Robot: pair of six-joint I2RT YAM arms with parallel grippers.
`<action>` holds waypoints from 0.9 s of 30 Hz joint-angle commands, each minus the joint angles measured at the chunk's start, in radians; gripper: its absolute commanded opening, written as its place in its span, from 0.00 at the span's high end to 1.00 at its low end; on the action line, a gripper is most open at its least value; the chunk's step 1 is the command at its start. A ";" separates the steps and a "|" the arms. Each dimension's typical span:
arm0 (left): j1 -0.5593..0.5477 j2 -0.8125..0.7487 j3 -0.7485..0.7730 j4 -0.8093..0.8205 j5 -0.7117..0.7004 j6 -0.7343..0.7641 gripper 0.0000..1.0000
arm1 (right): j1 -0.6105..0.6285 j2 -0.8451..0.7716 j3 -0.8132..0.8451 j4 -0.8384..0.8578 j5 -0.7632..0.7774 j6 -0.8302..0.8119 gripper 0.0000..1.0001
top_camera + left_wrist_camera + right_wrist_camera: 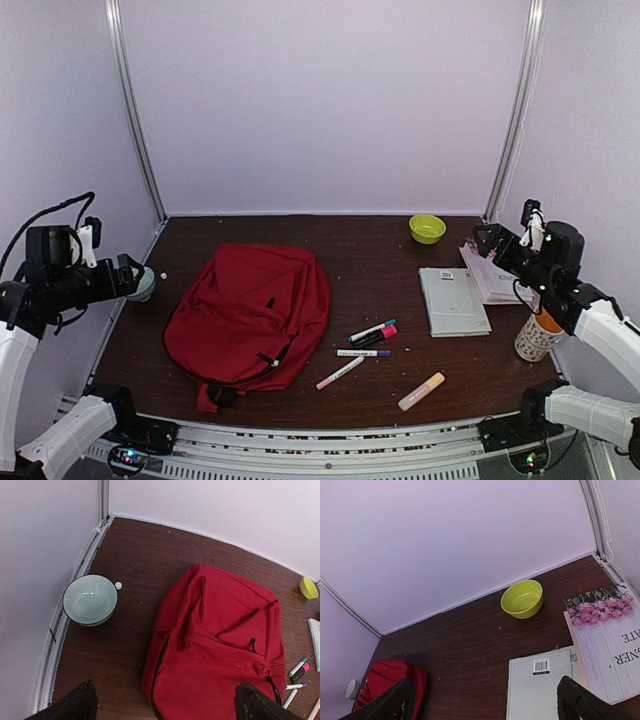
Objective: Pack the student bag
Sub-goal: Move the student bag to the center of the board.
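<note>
A dark brown wood-grain desk (370, 250) sits in a booth closed in by a plain, pale lilac back wall (320, 100) and matching side walls (50, 120). Slim metal posts (137, 120) run up the two rear corners, and a pale rail (330, 445) edges the desk's near side. The light is soft and even, and small specks dot the desk.

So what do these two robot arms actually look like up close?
The left arm and the right arm have white shells lower down, with black joints and wrists. A thin black cable loops above the left wrist. Each arm ends in two blunt black fingers.
</note>
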 commanded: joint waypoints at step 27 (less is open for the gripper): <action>-0.598 0.350 0.070 0.137 -0.032 0.006 0.11 | 0.390 0.136 0.078 -0.189 0.134 -0.032 0.00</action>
